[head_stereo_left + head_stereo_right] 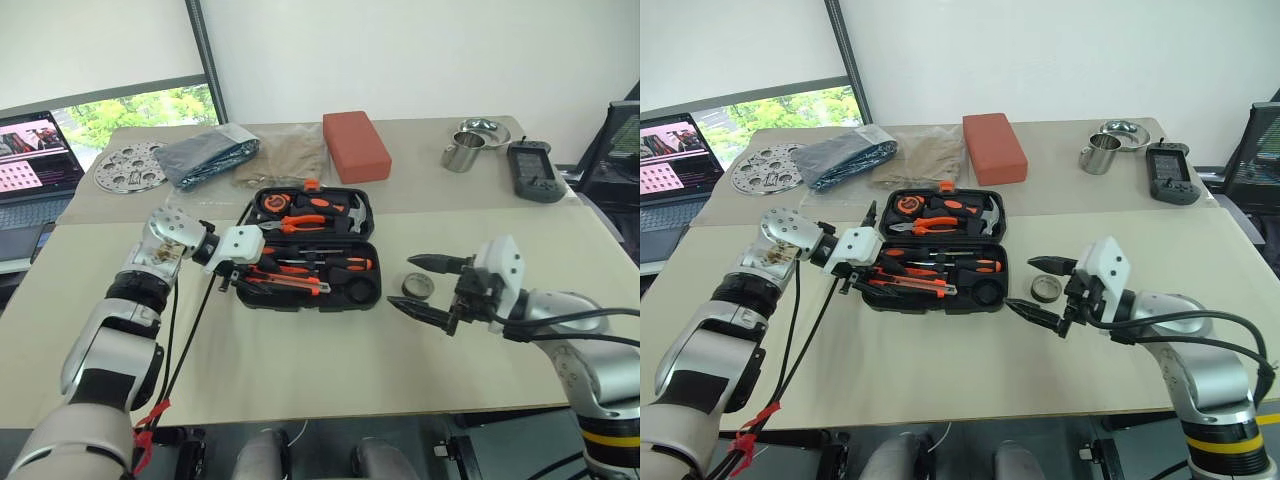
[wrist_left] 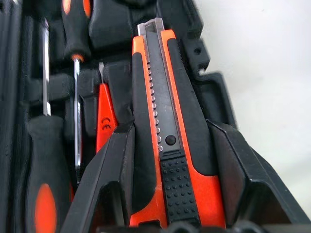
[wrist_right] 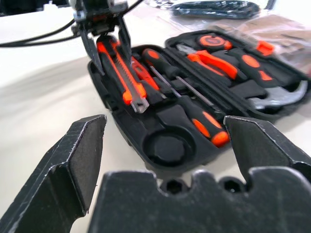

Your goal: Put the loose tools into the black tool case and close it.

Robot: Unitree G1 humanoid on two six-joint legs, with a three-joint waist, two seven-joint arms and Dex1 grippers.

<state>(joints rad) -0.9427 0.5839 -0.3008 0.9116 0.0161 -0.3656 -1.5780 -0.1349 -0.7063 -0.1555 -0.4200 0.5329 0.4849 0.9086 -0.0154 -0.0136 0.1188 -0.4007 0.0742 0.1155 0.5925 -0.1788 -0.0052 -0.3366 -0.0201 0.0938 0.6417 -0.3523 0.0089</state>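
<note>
The left hand pinches the knife over the case's left end, its long axis along the near recess. The tape roll lies right of the case, nearest the spread right hand.

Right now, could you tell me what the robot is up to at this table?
It is packing a tool kit. The left gripper holds the orange-and-black utility knife between its fingers over the near half of the open black tool case, where screwdrivers already lie. The right gripper hangs open beside a small tape roll that is on the table, outside the case.
</note>
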